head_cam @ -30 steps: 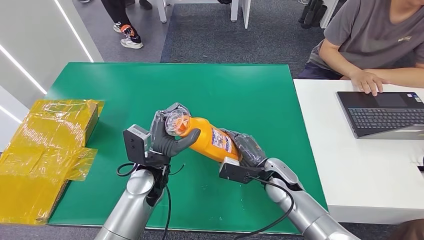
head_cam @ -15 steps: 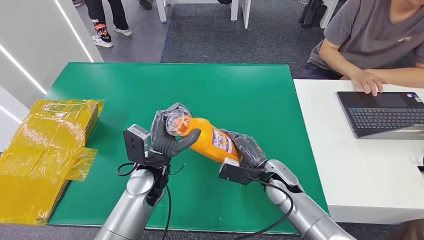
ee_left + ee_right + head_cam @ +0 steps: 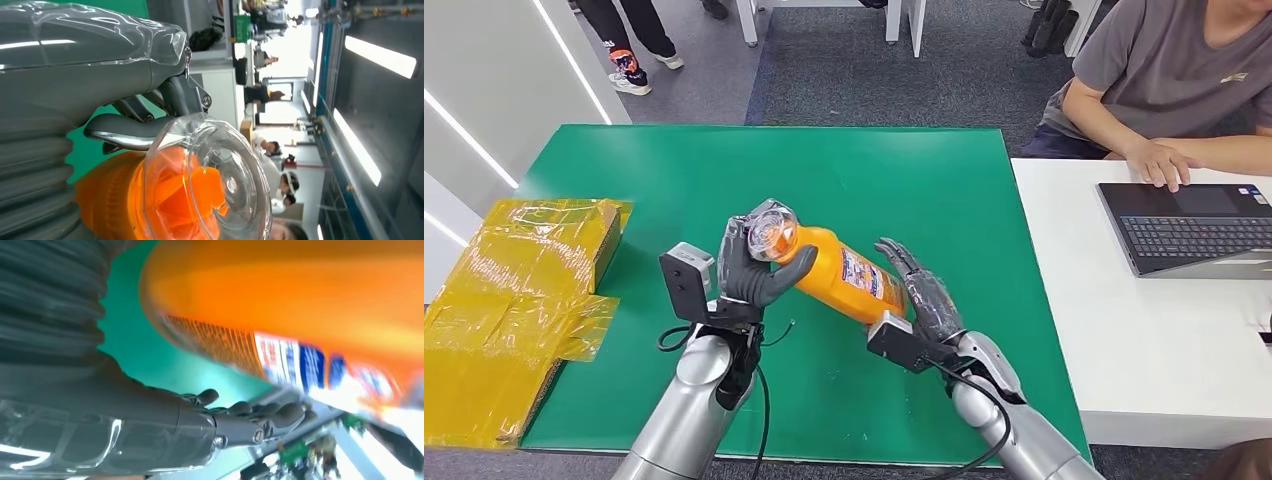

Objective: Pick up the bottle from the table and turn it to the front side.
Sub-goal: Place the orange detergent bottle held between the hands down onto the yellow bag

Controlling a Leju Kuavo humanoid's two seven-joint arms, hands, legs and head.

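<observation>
Now left hand [image 3: 754, 272] grips orange bottle [image 3: 839, 278], label unreadable; right hand [image 3: 924, 295] spread open

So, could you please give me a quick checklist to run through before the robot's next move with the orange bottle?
1. Left hand grips the bottle at its neck, below the clear cap: ok.
2. Right hand released, fingers apart beside the bottle's base: ok.
3. Bottle lifted off the green table: ok, it hangs tilted above the surface.
4. Label turned to the front: cannot tell; part of it shows on the bottle's side.
5. Yellow box away from the arms: ok.
6. Person's hand off the green table: ok.
</observation>
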